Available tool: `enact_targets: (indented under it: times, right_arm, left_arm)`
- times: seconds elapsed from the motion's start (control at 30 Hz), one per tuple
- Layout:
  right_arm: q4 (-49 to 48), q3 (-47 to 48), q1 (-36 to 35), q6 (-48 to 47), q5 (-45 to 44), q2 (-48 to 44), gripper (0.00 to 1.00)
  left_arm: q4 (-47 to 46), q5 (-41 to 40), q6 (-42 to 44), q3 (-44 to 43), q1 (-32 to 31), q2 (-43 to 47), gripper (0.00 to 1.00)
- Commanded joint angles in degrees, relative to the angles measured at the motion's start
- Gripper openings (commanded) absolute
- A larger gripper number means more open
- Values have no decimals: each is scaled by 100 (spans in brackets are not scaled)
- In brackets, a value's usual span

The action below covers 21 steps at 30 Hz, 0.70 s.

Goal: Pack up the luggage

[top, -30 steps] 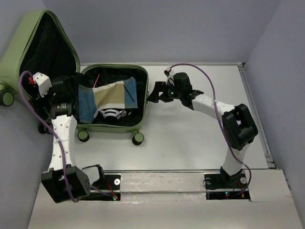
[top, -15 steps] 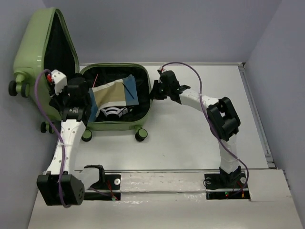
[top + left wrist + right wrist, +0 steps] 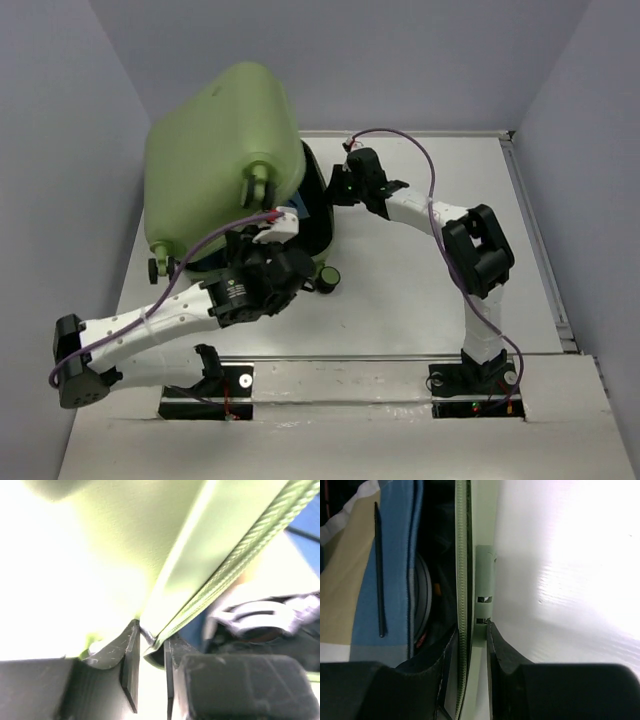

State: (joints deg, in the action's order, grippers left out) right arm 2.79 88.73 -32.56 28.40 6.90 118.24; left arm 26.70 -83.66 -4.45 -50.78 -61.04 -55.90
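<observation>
Fingers (image 3: 131, 667) of the left pincer (image 3: 150, 647) are pressing together on the zippered rim of the lid (image 3: 215, 150). The lid belongs to the luggage (image 3: 225, 190), a pale sage-green hard-shell suitcase with rounded corners, and it is hanging tilted over the base shell (image 3: 318, 215). The right pincer (image 3: 471, 637) is likewise pinching the base shell's right-hand wall, one finger inside against the black lining and one outside on the green plastic.

Just inside that wall, a folded blue and tan cloth (image 3: 355, 575) is lying with a thin dark stick (image 3: 379, 570) across it. A white and black rounded item (image 3: 265, 620) is showing under the lid in the left wrist view.

The luggage is sitting at the far left of the white surface (image 3: 430, 290), with one green-and-black caster wheel (image 3: 328, 278) poking out at the near corner.

The shell is probably stiff and fairly light, so the lid should be swinging as one piece on its hinge without flexing. Its broad curved faces are looking smooth and slippery. The rim, with the ribbed zipper tape, seems the surest hold, and both pincers are using it. Because the wheels are likely to let the case roll, the base needs steadying while the lid is closing. The soft cloth could bulge and catch in the seam.
</observation>
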Motion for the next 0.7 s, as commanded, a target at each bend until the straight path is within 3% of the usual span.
enact_targets:
  times: [0.0,0.03,0.07,0.13,0.23,0.3,0.33,0.37,0.4,0.47,0.5,0.57,0.6,0.67]
  right_arm:
    - [-77,-785,205,-282,901,-511,7]
    - [-68,-917,319,-370,980,-616,7]
    - [-50,-1180,564,-501,1111,-826,7]
    - [46,-1410,846,-633,1330,-1030,7]
    - [309,-1621,1443,-897,1447,-1354,7]
    - [406,-1701,1620,-985,1446,-1522,15]
    - [468,-1701,1690,-1012,1472,-1636,26]
    - [547,-1657,1752,-1038,1446,-1689,51]
    - [756,-1587,1805,-1091,1368,-1733,61]
    - [960,-1299,1893,-1135,1053,-1952,77]
    - [1056,-1175,1980,-1170,990,-2058,80]
    - [1355,-720,2034,-1240,849,-2425,83]
    - [1443,-569,2034,-1267,822,-2567,86]
    - [1558,-296,2034,-1232,927,-3049,86]
  left_arm:
    - [-1079,1184,-1130,-1265,-1523,-640,38]
    - [-1123,1263,-1015,-1459,-1752,-789,58]
    - [-1349,1360,-597,-1852,-2206,-1043,85]
    - [-1840,1369,-277,-2450,-2657,-1325,97]
    - [-2054,2335,-84,-3407,-2800,-1546,98]
    - [-2195,2635,119,-3744,-2748,-1626,98]
    - [-2239,2714,172,-3885,-2677,-1704,99]
    - [-2187,2880,138,-4208,-2555,-1749,99]
    - [-1969,3238,-11,-4490,-2362,-1827,99]
    - [-1397,3460,-266,-5070,-1607,-2064,99]
    - [-1291,3844,-354,-5186,-1274,-2109,99]
    - [-1185,4355,-660,-5266,-62,-2144,97]
    - [-1141,5150,-767,-5336,430,-2179,97]
    - [-1000,5517,-900,-5529,1675,-2407,96]
